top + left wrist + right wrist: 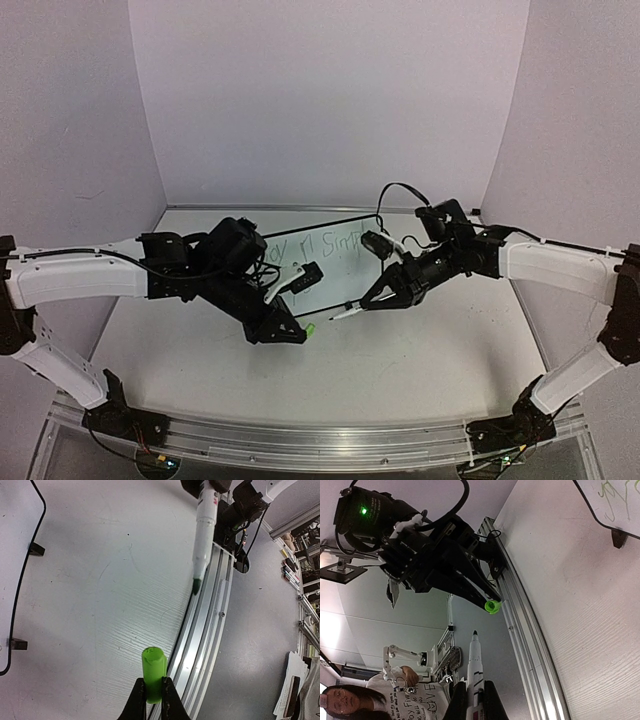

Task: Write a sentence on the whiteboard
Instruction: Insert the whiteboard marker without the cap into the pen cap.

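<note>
Pale bench (400,380), lilac walls (330,100) on three sides, metal rail (300,432) along the near edge. Whiteboard (340,270) sits at 12 o'clock from bench centre, behind both wrists. The sentence (345,241) runs in thin green strokes across its upper part, so I judge the writing done and capping the step in hand. Left jaws are pressed on the green cap (154,669), pinching its closed end so the mouth is free. Right jaws pinch the marker (476,667) by the rear of its barrel, tip bare and pointing outward. From above, the cap is at 9 o'clock of the marker's tip, near but not touching. Both are held off the board, probably so a slip leaves no stray mark on the words. No camera shows the words whole. Left wrist shows just a blank edge of the board and its two black feet (35,549), but gives the dark green tip (196,585) sharply, at 1 o'clock of the cap. Right wrist alone shows the cap's open ring facing the marker, at 1 o'clock of the tip and slightly off-axis by my estimate. Axes need lining up before any push.
</note>
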You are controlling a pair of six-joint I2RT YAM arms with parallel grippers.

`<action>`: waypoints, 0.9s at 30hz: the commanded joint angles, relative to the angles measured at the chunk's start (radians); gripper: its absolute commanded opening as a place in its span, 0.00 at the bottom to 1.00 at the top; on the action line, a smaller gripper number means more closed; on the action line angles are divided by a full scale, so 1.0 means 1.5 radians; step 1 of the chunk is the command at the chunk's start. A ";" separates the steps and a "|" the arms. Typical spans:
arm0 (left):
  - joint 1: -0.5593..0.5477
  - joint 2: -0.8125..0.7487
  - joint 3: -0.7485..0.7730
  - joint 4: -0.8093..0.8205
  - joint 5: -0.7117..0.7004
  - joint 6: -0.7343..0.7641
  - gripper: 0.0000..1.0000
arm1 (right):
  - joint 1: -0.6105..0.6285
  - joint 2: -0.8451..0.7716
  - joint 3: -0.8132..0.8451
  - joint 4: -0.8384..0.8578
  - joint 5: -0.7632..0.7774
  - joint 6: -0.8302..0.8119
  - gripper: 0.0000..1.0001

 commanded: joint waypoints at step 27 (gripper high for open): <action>-0.045 0.041 0.075 -0.007 0.026 0.030 0.00 | 0.029 0.051 0.025 -0.039 -0.026 -0.043 0.00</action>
